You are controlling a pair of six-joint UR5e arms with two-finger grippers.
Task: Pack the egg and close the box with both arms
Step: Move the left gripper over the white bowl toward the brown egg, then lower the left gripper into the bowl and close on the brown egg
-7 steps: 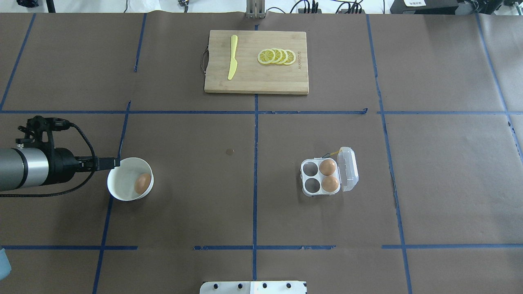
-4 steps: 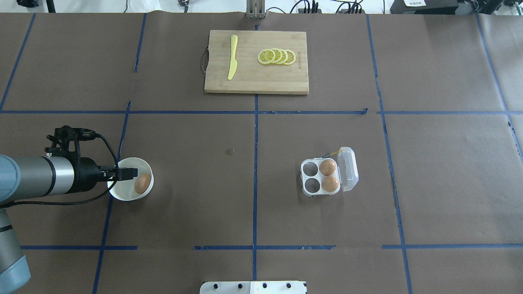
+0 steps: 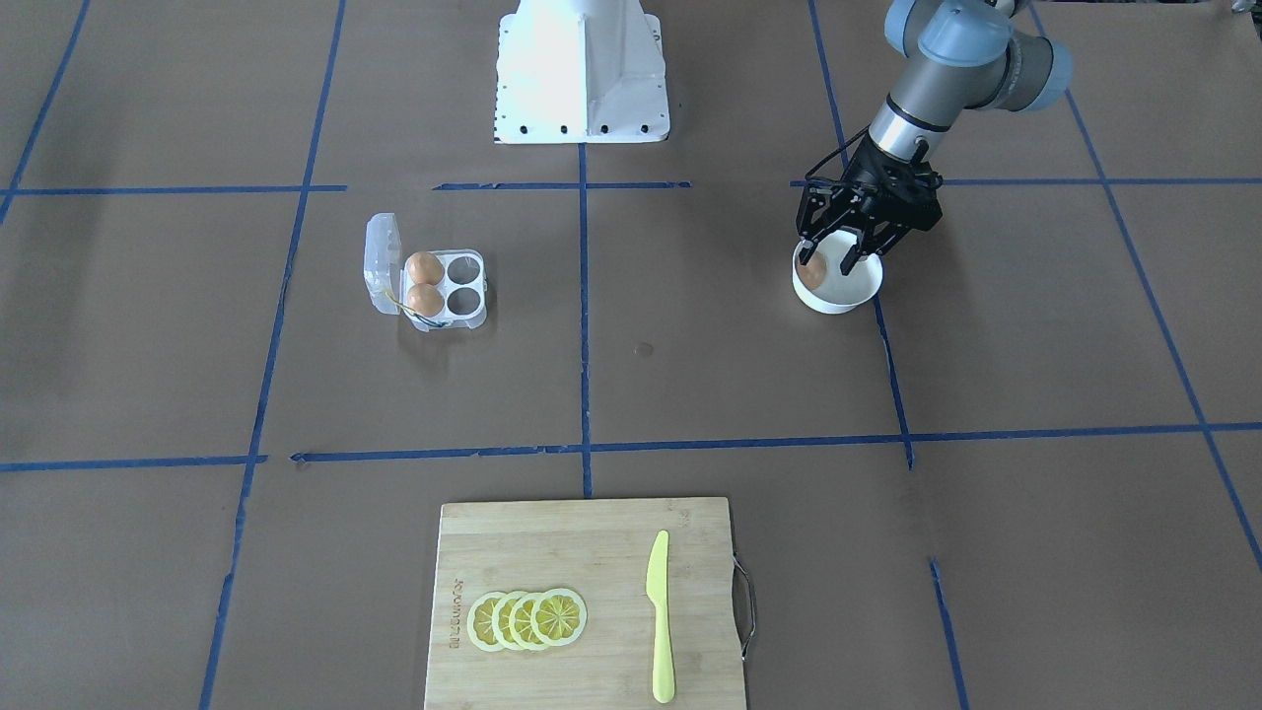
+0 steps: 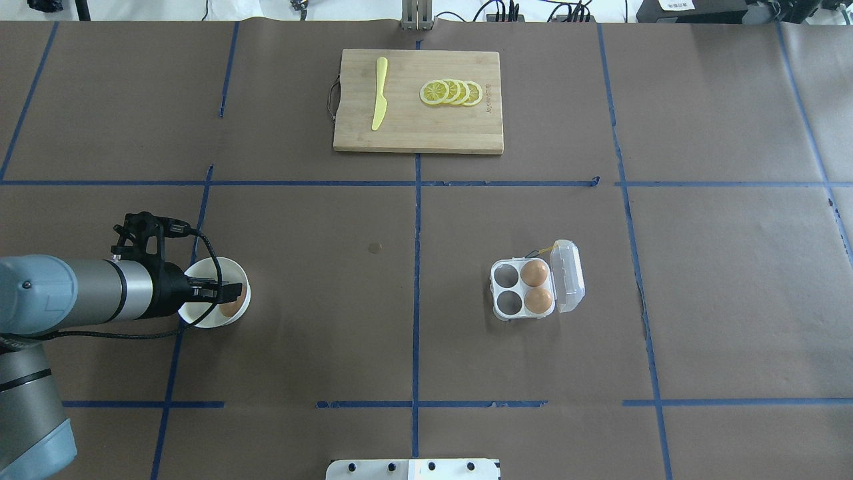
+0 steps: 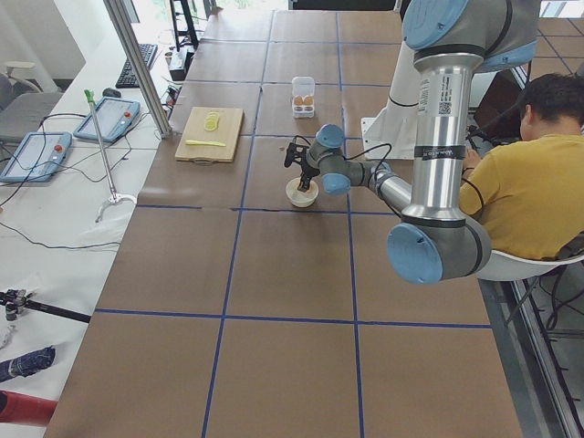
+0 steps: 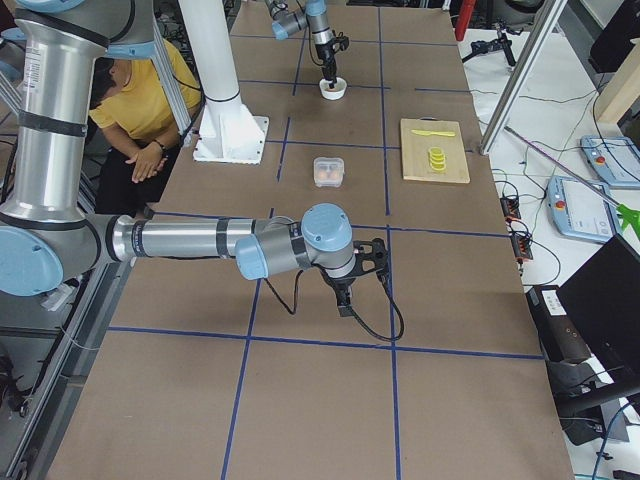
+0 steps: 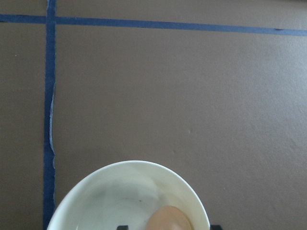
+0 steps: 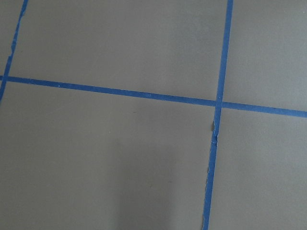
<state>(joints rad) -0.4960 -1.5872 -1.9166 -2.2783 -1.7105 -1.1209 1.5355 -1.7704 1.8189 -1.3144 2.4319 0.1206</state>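
Front-facing view: at upper right the left end effector (image 3: 830, 262) hangs over the white bowl (image 3: 856, 296), its fingers (image 3: 850, 258) spread apart on either side of the egg (image 3: 811, 274), which lies against the bowl's left wall. The clear egg carton (image 3: 461, 295) sits left of centre on the table (image 3: 690, 375) with its lid (image 3: 380, 251) open. Two other eggs fill its left cups and two cups are bare.

Overhead view: the egg is at middle left, half hidden under the fingers. The carton is right of centre, well apart from the bowl.

Left side view: too small to add anything.

Right side view: the right end effector (image 6: 345, 300) points down at bare table in the lower middle. I cannot tell whether it is spread or closed.

Left wrist view: the egg is at the bottom edge, between two dark fingertips.

Right wrist view: only table and blue tape (image 8: 144, 96).

The egg looks light, smooth and brittle, so it will likely slip or crack under a hard pinch. It is best taken gently across its widest middle, and the bowl wall may crowd one finger
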